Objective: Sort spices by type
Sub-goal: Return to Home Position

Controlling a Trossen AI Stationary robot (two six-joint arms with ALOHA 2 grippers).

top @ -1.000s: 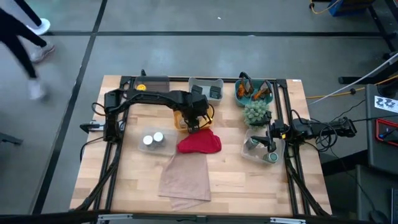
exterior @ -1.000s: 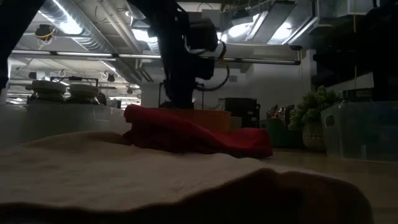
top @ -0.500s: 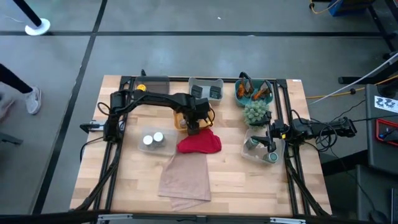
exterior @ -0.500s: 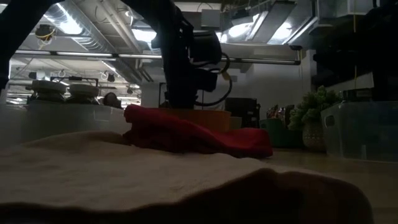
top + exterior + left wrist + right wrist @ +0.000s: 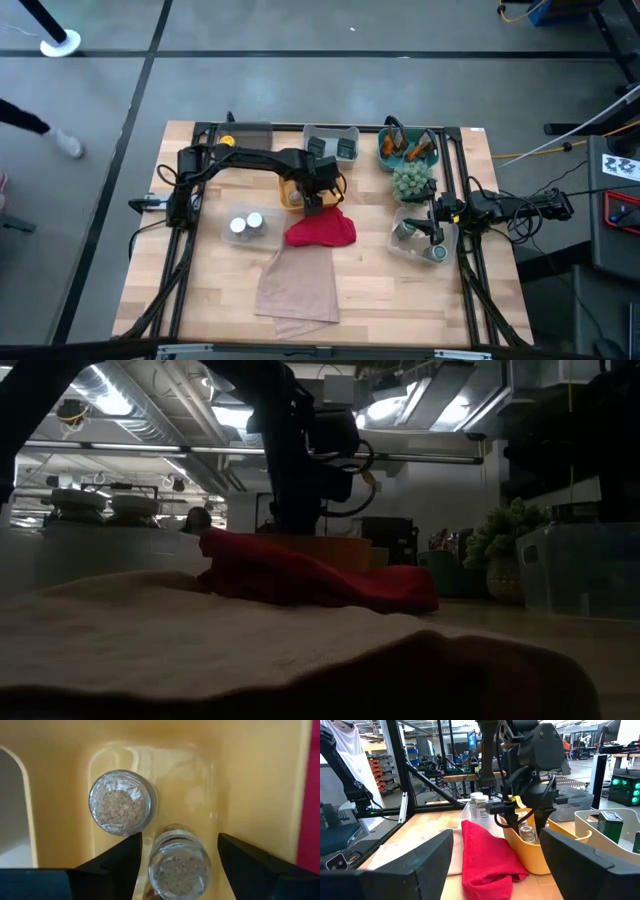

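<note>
- Hovering above yellow bin (image 5: pixel 250 780), 11 o'clock of red cloth (image 5: pixel 322 231): left gripper (image 5: pixel 179 845), jaws gaping, empty.
- Brown spice jars (image 5: pixel 122 802) are standing inside, so drop-off looks finished.
- Right gripper (image 5: pixel 436 230) is idling at 3 o'clock, jaws spread.

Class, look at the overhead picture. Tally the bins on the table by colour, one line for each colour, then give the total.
Clear: 2, the left clear bin and the right clear bin
Yellow: 1, the yellow bin
Grey: 2, the light grey bin and the dark grey bin
Teal: 1, the teal bin
Total: 6
</note>
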